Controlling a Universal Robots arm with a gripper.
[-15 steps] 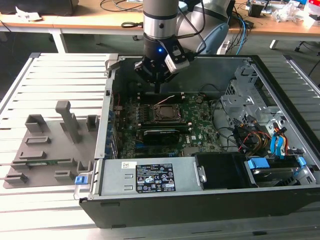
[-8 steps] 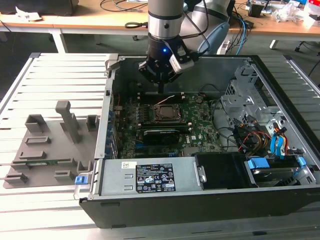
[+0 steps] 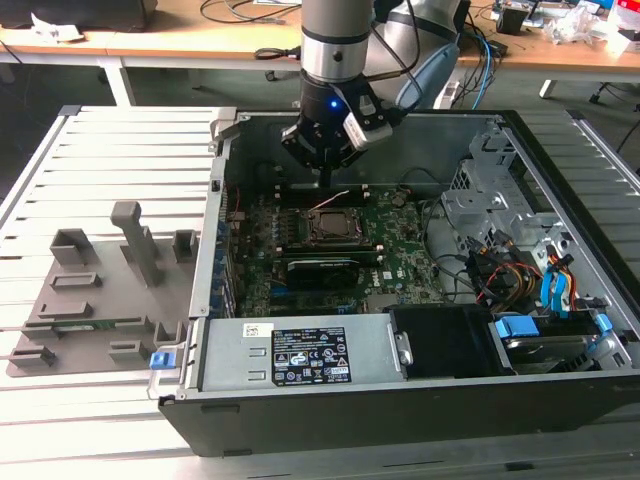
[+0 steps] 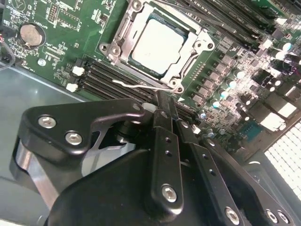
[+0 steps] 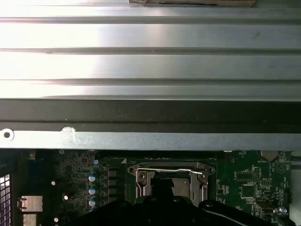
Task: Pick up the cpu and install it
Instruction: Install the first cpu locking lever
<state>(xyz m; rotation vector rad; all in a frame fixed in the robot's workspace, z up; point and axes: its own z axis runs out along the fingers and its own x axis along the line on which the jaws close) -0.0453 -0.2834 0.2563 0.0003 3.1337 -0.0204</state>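
Lying across the slatted metal surface (image 3: 120, 150), an open computer case (image 3: 560, 190) is taking up most of the exterior view, with a grey plastic fixture of blocks and posts (image 3: 100, 290) sitting on the surface at the exterior view's left. Inside the case a green motherboard (image 3: 400, 255) is lying flat, and a silver power supply (image 3: 300, 350) is sitting along the near edge. The robot arm (image 3: 335, 40) is reaching down from above into the far part of the case, and its claw (image 3: 325, 175) is hanging just above the board, close beside the far edge of the socket frame (image 3: 330, 225).

In the second wrist view the cpu (image 4: 157, 40) is lying flat inside the socket frame (image 4: 202, 44), its silvery top facing up, with the thin wire latch lever (image 4: 141, 85) running along the side of the frame nearest the claw. The black fingers (image 4: 164, 122) are standing pressed together, clenched with nothing between them, their tips (image 4: 162, 101) sitting just beside that lever and apart from the cpu. In the first wrist view the wire lever (image 5: 167, 170) is crossing the frame.
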